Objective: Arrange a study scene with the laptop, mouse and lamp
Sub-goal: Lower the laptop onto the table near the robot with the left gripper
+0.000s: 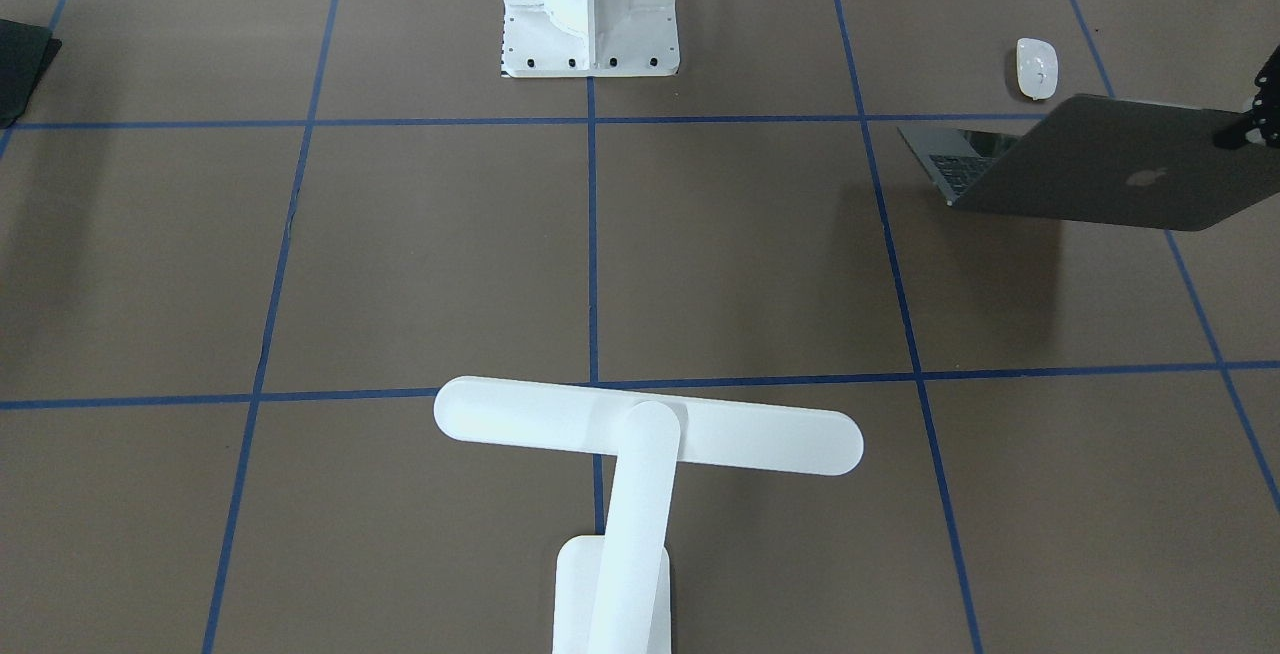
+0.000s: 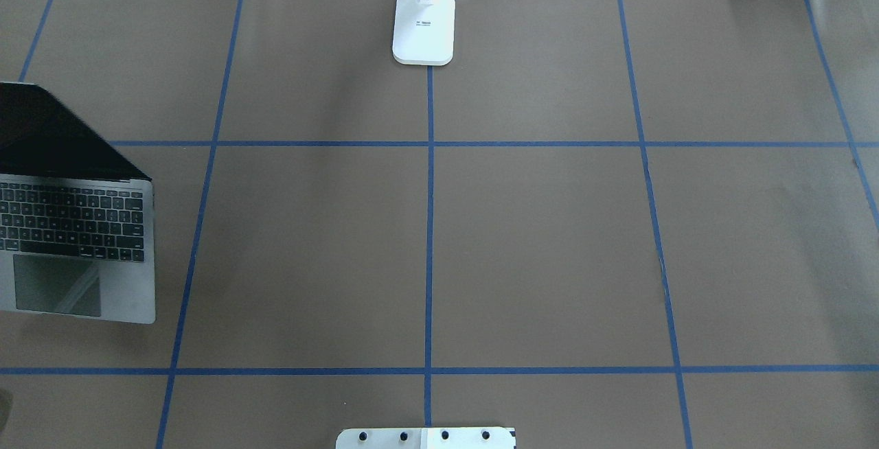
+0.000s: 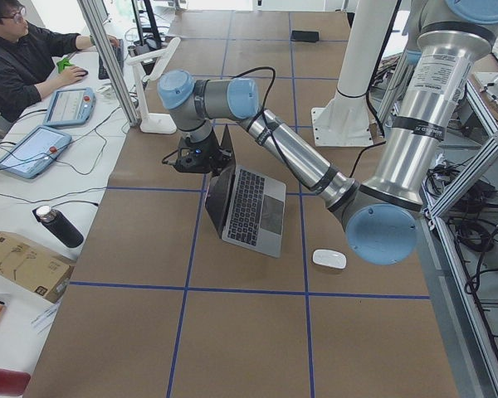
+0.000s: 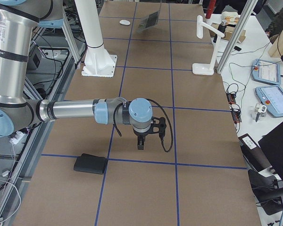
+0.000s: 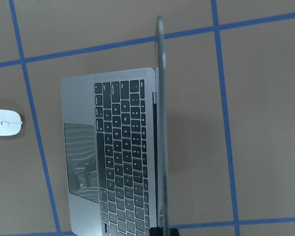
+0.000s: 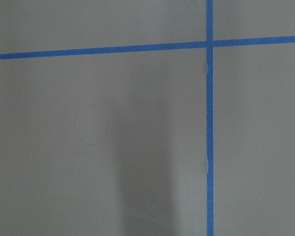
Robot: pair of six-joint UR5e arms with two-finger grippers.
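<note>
Big brown table [image 2: 549, 257] taped into blue squares, with the white flanged pedestal [image 1: 590, 4] bolted at the top centre of the front-facing view. The left arm [image 3: 290, 153] stretches across the middle of the left-side view to the laptop. The right arm [image 4: 75, 112] reaches out level over bare table in the middle of the right-side view.

The laptop [image 2: 75, 243] hangs open at the left edge of the overhead view. Keyboard and trackpad are clear of the table and the lid stands up steeply. The white desk lamp [image 1: 640, 474] stands bottom centre in the front-facing view, its bar head lying crosswise over a blue line. A flat black pad [image 4: 90, 163] lies lower left in the right-side view, near the right arm.

The left gripper [image 1: 1243, 129] is pinching the top edge of the laptop lid. The right gripper [image 4: 140, 141] points down above the table, and its fingers are spread. The little white mouse [image 1: 1037, 67] sits upper right in the front-facing view, near the laptop, not touching it.
</note>
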